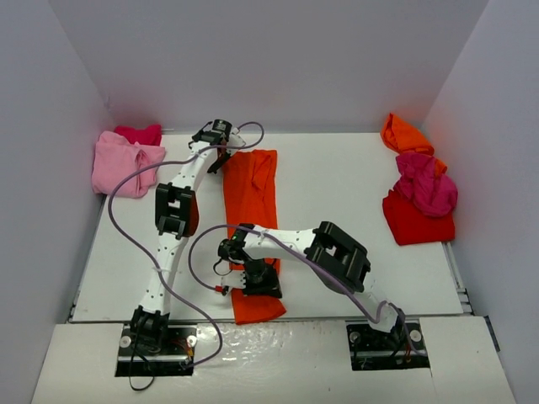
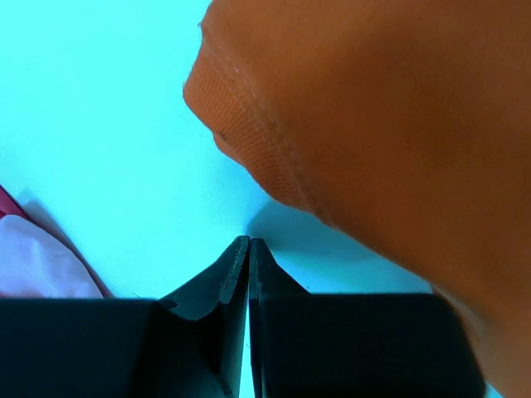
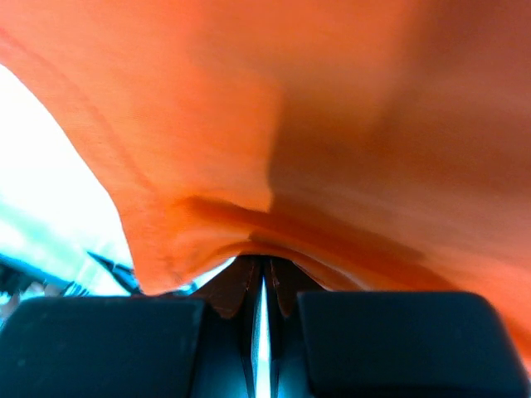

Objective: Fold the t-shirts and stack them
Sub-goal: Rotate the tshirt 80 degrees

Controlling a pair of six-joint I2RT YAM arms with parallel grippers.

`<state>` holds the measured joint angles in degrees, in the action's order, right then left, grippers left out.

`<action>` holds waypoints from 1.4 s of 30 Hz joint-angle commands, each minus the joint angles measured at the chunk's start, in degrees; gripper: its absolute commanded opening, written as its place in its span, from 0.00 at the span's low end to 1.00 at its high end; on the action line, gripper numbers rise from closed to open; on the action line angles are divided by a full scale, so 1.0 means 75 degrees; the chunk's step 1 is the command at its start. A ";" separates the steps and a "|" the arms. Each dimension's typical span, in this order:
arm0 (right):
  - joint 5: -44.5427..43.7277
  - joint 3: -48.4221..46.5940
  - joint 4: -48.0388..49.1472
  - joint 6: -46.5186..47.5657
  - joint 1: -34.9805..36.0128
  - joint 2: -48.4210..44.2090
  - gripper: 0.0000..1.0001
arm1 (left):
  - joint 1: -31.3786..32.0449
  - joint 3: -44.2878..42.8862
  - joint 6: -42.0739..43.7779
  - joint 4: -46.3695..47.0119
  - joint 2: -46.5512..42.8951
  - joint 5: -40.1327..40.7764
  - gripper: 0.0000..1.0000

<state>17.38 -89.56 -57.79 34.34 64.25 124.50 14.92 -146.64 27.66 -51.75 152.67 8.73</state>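
The orange-red t-shirt (image 1: 250, 189) lies lengthwise far-to-near on the table (image 1: 337, 194), its far end just ahead of the left tool (image 2: 249, 242), pressed together and empty, while the right tool (image 3: 264, 264) pinches its near end.

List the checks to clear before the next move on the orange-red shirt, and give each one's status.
1. Right tool pinching the orange-red t-shirt: ok, the cloth gathers into its shut jaws.
2. Left tool gripping the shirt's far edge: not ok, it is shut on nothing and the hem lies just ahead of it.
3. Shirt laid out as a long strip: ok.
4. Pink pile and right-hand pile apart from the shirt: ok.
5. How many layers the right tool has caught: cannot tell.
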 commanded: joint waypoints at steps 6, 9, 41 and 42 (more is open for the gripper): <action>-0.1949 -0.0097 -0.0186 -0.0095 -0.0900 -0.2831 0.00 | -0.0079 0.0724 -0.0114 0.0133 -0.2807 -0.0649 0.02; -0.1850 -0.0374 -0.0205 0.0014 -0.1542 -0.3551 0.00 | -0.0056 0.0720 -0.0114 -0.0118 -0.3128 -0.1067 0.02; -0.1833 0.0918 0.0842 0.0479 -0.4270 -0.5701 0.00 | 0.0378 -0.1246 0.0212 -0.0454 0.0391 -0.1175 0.11; -0.1781 0.0971 0.0894 0.0464 -0.4285 -0.5702 0.00 | 0.0378 -0.1239 0.0204 -0.0273 0.0452 -0.0888 0.12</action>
<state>2.56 -83.07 -52.51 38.67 32.66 84.62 18.55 -153.72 29.74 -59.79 155.01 -5.48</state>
